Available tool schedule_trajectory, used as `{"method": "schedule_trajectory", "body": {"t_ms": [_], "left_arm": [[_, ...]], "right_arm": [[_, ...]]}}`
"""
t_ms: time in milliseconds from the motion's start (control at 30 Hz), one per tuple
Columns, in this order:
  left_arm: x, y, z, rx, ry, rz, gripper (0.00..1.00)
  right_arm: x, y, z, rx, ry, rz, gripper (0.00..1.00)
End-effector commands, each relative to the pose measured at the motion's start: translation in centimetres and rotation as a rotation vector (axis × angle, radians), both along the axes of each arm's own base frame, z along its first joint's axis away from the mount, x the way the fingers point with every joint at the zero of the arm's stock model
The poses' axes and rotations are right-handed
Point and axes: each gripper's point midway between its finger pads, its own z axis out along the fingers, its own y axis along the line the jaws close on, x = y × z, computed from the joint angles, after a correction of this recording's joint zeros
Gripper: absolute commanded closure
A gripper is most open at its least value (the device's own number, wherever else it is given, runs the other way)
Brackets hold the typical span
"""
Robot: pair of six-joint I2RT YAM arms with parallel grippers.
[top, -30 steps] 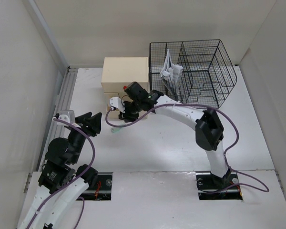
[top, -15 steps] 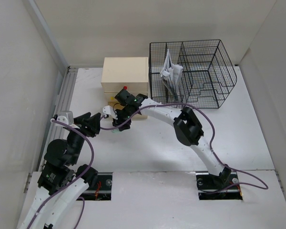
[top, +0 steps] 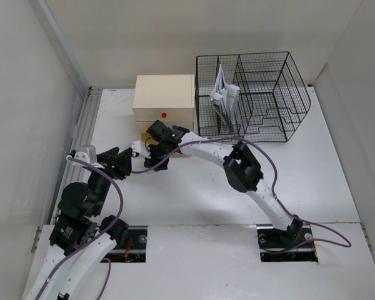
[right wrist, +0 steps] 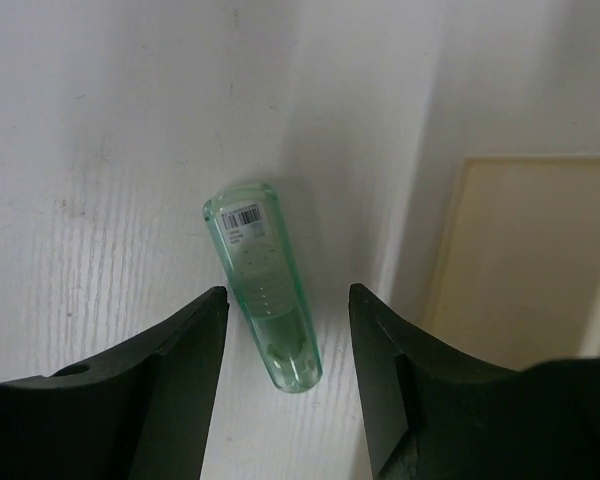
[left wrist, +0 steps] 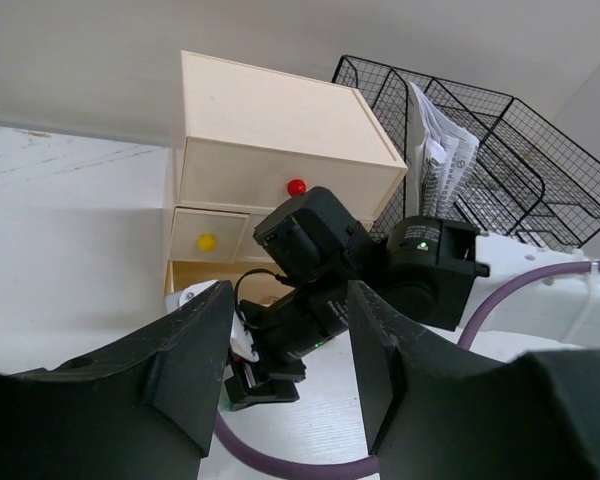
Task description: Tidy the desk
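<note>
Right wrist view looks straight down on a green see-through tube (right wrist: pixel 265 285) lying flat on the white bench (right wrist: pixel 100 200). The right fingers (right wrist: pixel 185 380) stand wide on either side of it, touching nothing. The tube lies slightly slanted across the gap, so I'd say square the wrist to it first, then drop straight down and close across the middle of the body. It's round and smooth and could roll or squirt out of an off-centre pinch. The beige drawer box (right wrist: pixel 520 260) sits just right of the right-hand finger, so there's little room to drift that way.

From above, the bench runs from the arm bases at the near edge to the far wall. The drawer box stands at the far side and a black wire organizer (top: pixel 256 94) holding papers sits to its right. The tube is mostly hidden under the wrist there.

Left wrist view adds the box's front, with a red knob (left wrist: pixel 296 187) above a yellow knob (left wrist: pixel 207 241). The left fingers (left wrist: pixel 185 370) are parted and empty, aimed at the right arm's wrist.
</note>
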Motion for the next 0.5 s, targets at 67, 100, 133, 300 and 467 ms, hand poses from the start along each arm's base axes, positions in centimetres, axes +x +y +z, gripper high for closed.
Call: {"method": "schedule_trajectory", "body": {"t_ms": [67, 100, 133, 300, 467], "left_arm": [[-0.2, -0.1, 1.1, -0.024, -0.043, -0.007, 0.54], [-0.2, -0.1, 1.1, -0.024, -0.043, -0.007, 0.54], [-0.2, -0.1, 1.1, -0.024, -0.043, -0.007, 0.54], [-0.3, 0.0, 1.3, -0.028, -0.051, -0.007, 0.54], [-0.3, 0.1, 1.3, -0.028, -0.051, -0.007, 0.54]], "right_arm": [[0.0, 0.8, -0.6, -0.002, -0.006, -0.008, 0.42], [0.0, 0.8, -0.6, -0.002, -0.006, -0.008, 0.42], [-0.5, 1.0, -1.0, -0.012, 0.000, 0.001, 0.42], [-1.4, 0.3, -2.1, -0.064, 0.021, 0.013, 0.44], [-4.6, -1.8, -3.7, -0.164, 0.082, 0.118, 0.48]]}}
